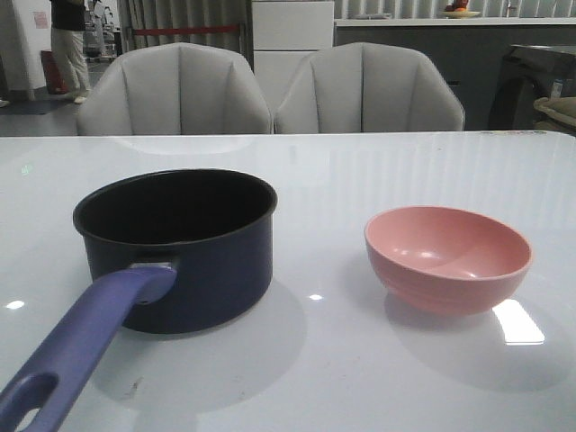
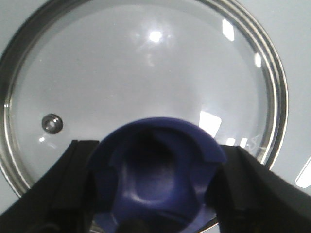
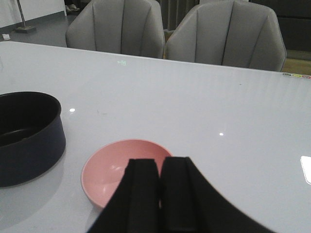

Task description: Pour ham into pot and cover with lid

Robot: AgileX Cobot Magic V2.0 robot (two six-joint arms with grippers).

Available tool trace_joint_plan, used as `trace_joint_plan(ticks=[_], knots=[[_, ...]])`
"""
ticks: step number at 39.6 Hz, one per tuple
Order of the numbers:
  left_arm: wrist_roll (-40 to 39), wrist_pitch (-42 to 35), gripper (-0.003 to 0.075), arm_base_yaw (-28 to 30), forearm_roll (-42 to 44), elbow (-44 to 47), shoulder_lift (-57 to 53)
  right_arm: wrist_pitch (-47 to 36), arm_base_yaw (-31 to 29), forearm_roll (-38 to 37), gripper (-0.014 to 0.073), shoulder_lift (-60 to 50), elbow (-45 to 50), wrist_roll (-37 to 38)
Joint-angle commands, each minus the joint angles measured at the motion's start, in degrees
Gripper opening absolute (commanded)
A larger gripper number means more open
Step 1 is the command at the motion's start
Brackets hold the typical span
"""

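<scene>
Left claw (image 2: 158, 194) grips the lid (image 2: 146, 73) knob; right claw (image 3: 160, 194) clenched on the near side of pink bowl (image 3: 114, 172).

You have a glossy white table (image 1: 378, 171) carrying two things in the front view: the dark navy pot (image 1: 180, 247) on the left, uncovered, its blue-purple handle pointing toward the near edge, and a pink bowl (image 1: 447, 258) well apart on the right. The left wrist view shows the glass lid (image 2: 146, 82) lying over the same white surface.
</scene>
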Motion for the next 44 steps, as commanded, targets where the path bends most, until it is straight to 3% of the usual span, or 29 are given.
trace_joint_plan(ticks=[1, 20, 31, 44], knots=[[0.17, -2.05, 0.0157, 0.15, -1.65, -0.83, -0.95, -4.83, 0.01, 0.23, 0.0143, 0.34, -1.56, -0.32], [1.51, 0.94, 0.0157, 0.15, -0.42, -0.83, -1.54, -4.83, 0.01, 0.23, 0.0143, 0.34, -1.56, -0.32], [1.51, 5.81, 0.0157, 0.15, 7.96, -0.83, -1.81, -4.83, 0.01, 0.23, 0.0143, 0.34, -1.56, -0.32], [1.51, 4.45, 0.0157, 0.15, 6.08, -1.33, -5.63, -4.83, 0.01, 0.23, 0.0143, 0.34, -1.56, -0.32]])
